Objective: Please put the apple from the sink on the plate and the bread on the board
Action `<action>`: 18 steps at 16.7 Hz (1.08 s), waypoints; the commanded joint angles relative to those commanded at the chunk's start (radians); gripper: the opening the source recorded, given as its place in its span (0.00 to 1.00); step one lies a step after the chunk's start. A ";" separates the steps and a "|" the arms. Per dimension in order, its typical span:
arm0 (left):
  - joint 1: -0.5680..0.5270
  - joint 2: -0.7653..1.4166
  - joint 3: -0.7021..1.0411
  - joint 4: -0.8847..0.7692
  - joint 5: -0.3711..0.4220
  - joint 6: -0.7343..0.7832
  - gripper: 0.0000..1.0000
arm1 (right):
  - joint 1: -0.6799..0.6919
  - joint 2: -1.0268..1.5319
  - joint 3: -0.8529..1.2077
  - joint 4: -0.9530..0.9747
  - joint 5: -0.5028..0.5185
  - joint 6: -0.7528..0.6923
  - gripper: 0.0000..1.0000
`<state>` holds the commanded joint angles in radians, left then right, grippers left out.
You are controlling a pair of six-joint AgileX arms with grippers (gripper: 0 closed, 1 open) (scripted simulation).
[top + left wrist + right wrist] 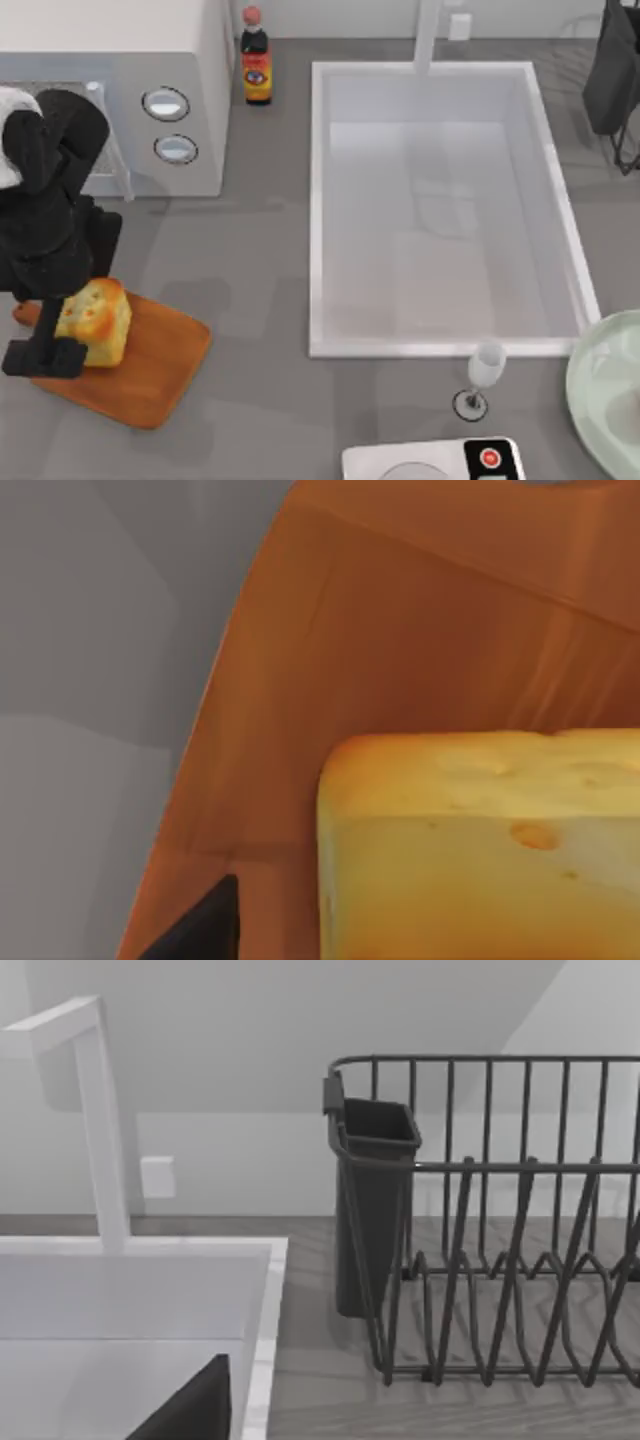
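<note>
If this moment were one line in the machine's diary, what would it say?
left gripper: at bread, on board | right arm: parked past sink | plate: bare part at right edge

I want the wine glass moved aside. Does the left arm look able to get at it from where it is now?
Probably not easily. The left claw sits at the bread on the board, at the table's left, while the wine glass stands far right, below the sink.

The golden-yellow cube-like bread is sitting right against the left gripper on the orange-brown wooden board; the white boxy microwave is crowding in behind that arm; grey countertop is lying open toward the white rectangular sink.
</note>
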<state>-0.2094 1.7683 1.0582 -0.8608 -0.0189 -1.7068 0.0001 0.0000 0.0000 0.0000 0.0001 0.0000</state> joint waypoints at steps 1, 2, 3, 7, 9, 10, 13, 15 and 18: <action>0.001 -0.010 -0.004 0.005 0.000 0.008 1.00 | 0.000 0.000 0.000 0.000 0.000 0.000 1.00; 0.003 -0.031 -0.015 0.014 0.000 0.026 1.00 | 0.000 0.000 0.000 0.000 0.000 0.000 1.00; 0.007 -0.062 -0.031 0.029 0.001 0.053 1.00 | 0.000 0.000 0.000 0.000 0.000 0.000 1.00; 0.030 -0.279 -0.149 0.124 0.004 0.254 1.00 | 0.000 0.000 0.000 0.000 0.000 0.000 1.00; 0.046 -0.429 -0.234 0.193 0.005 0.400 1.00 | 0.000 0.000 0.000 0.000 0.000 0.000 1.00; 0.055 -0.511 -0.283 0.232 0.006 0.482 1.00 | 0.000 0.000 0.000 0.000 0.000 0.000 1.00; 0.086 -0.778 -0.443 0.361 0.009 0.747 1.00 | 0.000 0.000 0.000 0.000 0.000 0.000 1.00; 0.108 -0.965 -0.557 0.453 0.012 0.929 1.00 | 0.000 0.000 0.000 0.000 0.000 0.000 1.00; 0.142 -1.238 -0.727 0.589 0.015 1.192 1.00 | 0.000 0.000 0.000 0.000 0.000 0.000 1.00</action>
<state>-0.0677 0.5307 0.3315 -0.2720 -0.0042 -0.5145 0.0001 0.0000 0.0000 0.0000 0.0001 0.0000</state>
